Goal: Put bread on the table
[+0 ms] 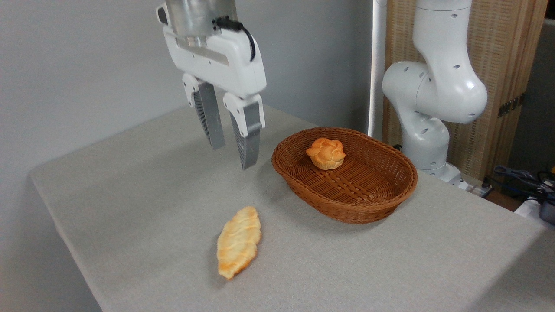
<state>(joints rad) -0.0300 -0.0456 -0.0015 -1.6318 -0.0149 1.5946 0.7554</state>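
There is one fixed view only, so no part of the scene is shared with a second one; the camera stands off the near side of the table [143, 208], higher than the basket [344, 173], and looks down at a slant over it toward the grey wall; it is near enough that the basket sits right of centre, and the arm's base [427, 151] stands just behind the basket.
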